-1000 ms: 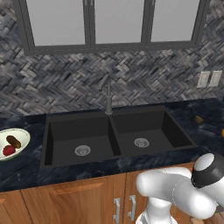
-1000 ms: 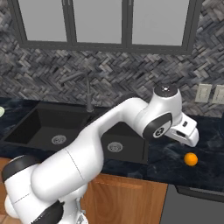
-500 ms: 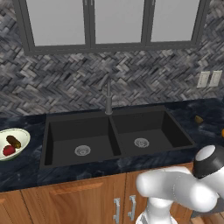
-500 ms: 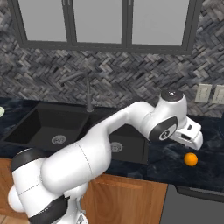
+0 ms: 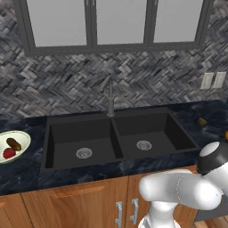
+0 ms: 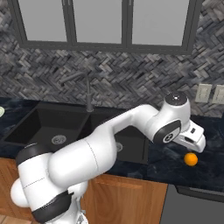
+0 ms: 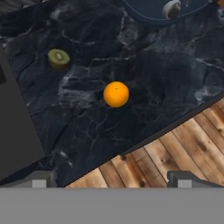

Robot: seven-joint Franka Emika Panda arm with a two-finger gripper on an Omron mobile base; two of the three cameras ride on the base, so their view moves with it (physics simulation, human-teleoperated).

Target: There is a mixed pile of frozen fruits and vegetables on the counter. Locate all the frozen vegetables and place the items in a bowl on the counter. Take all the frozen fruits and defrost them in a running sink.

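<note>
A small orange ball [image 7: 116, 94] lies on the dark marbled counter [image 7: 166, 78], with a yellowish-olive lump [image 7: 58, 57] further off beside it. My gripper [image 7: 112, 178] hangs above the ball, open, its fingertips [image 7: 41, 178] wide apart with nothing between them. From the right base view the gripper [image 6: 196, 145] hovers just above the orange ball [image 6: 190, 159], right of the black sink [image 6: 65, 127]. Far left on the counter, the pale bowl [image 5: 23, 139] holds a red round item [image 5: 9, 152] and a dark brown oblong one [image 5: 14, 144]. The olive lump [image 5: 202, 121] sits right of the sink [image 5: 120, 136].
A tall dark faucet [image 5: 110, 95] stands behind the sink's divider. A dark blue plate [image 7: 148, 13] with a small white item [image 7: 170, 8] lies beyond the ball. The counter's front edge drops to a wooden floor [image 7: 175, 144] close to the ball.
The arm has swung further right and the hand has come down closer over the orange ball. The jaws have stayed open. Bowl and pile items have not moved.
</note>
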